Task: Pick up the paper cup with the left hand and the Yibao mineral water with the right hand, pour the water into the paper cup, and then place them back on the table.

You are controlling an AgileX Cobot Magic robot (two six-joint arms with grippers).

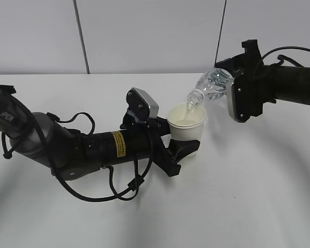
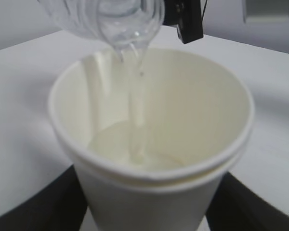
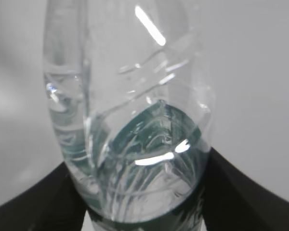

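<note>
- The table (image 1: 258, 196) lies bare across the lower right and bottom of the frame, free passage there.
- At centre, the paper cup (image 1: 186, 125) and the tilted bottle (image 1: 211, 87) above its rim block the way.
- The left arm (image 1: 88, 147) bars the left-centre; the right arm (image 1: 279, 82) fills the upper right.

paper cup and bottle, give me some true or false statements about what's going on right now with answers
1. The bottle is tilted with its open mouth over the paper cup. True.
2. The paper cup is dry inside. False: water pools at its bottom and a stream runs in.
3. The left gripper holds the paper cup. True.
4. The paper cup lies tipped on its side on the table. False: it is upright in the left gripper.
5. The right gripper hangs free with nothing in it. False: it grips the bottle.
</note>
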